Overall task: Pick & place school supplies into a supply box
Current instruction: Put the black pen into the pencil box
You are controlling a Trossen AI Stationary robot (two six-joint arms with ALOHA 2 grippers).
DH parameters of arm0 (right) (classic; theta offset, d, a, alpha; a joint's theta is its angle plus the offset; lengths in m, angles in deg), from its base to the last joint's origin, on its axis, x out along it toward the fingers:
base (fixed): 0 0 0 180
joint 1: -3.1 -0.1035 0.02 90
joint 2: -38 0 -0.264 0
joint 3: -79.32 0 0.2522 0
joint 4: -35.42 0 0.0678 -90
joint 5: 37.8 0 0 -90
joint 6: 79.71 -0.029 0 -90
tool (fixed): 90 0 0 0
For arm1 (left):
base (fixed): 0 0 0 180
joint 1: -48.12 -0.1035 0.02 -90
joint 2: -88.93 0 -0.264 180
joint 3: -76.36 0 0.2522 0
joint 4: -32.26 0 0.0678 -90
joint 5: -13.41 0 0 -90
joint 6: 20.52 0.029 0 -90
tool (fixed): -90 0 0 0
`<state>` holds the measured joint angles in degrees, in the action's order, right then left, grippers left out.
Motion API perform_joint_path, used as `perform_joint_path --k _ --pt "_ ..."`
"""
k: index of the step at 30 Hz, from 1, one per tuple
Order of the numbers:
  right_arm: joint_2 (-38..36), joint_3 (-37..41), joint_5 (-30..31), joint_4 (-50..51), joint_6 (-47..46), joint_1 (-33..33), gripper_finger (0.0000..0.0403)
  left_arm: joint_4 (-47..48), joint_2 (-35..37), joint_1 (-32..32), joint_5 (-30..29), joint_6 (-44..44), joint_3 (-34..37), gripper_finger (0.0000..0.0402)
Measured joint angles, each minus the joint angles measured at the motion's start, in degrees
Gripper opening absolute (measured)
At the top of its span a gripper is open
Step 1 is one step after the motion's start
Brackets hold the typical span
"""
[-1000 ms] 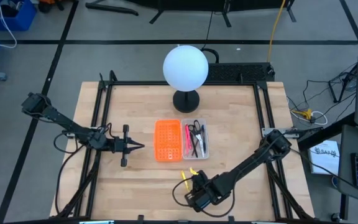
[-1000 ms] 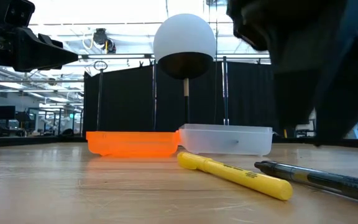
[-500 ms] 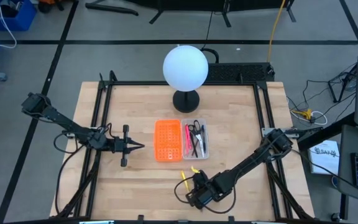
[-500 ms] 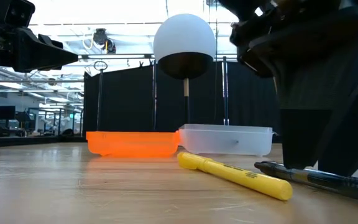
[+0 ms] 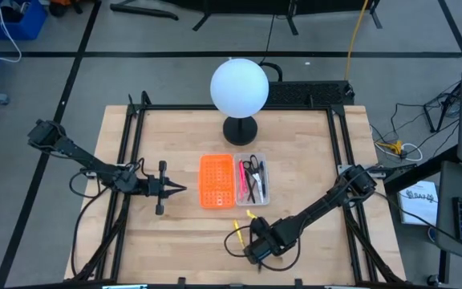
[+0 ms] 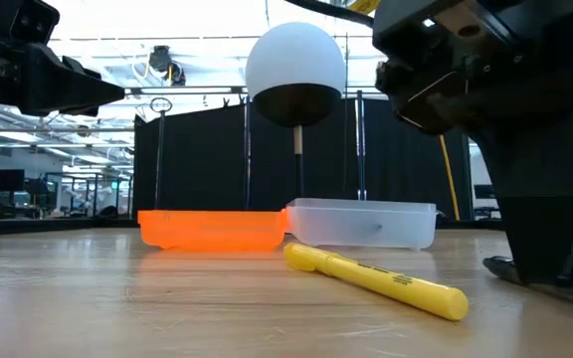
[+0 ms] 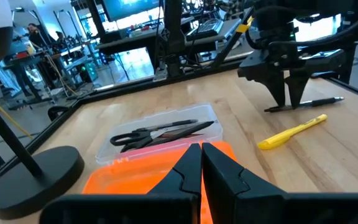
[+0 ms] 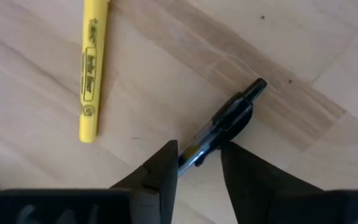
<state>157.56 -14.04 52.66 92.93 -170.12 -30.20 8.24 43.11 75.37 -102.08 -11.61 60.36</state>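
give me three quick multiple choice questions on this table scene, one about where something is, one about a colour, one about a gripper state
1. Where does the scissors lie?
A. in the clear supply box
B. on the orange tray
C. on the bare table

2. What colour is the marker lying loose on the table?
A. pink
B. yellow
C. green

3. How does the right gripper stand?
A. shut on the marker
B. high above the lamp
C. open, fingers either side of the black pen

Answers:
1. A: the scissors sits inside the clear supply box.
2. B: the marker is yellow.
3. C: the right gripper straddles the black pen, with gaps at both fingers.
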Motion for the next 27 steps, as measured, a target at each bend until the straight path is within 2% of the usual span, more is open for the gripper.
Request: perform_joint_path --k 8,12,22,27 --pt "0.0 0.0 -2.3 4.0 15.2 0.0 0.0093 0.3 0.0 0.0 0.0 -0.1 0.0 0.0021" --pt "0.0 0.0 -2.3 4.7 19.3 0.0 0.0088 0.7 0.0 0.0 0.1 -1.8 0.0 0.0021" --pt "-0.3 2.8 -1.7 1.1 19.9 0.0 0.0089 0.9 0.0 0.0 0.1 -2.5 0.0 0.0021" --pt "-2.9 3.1 -0.1 0.7 18.9 0.2 0.0114 1.7 0.0 0.0 0.1 -2.4 0.0 0.0021"
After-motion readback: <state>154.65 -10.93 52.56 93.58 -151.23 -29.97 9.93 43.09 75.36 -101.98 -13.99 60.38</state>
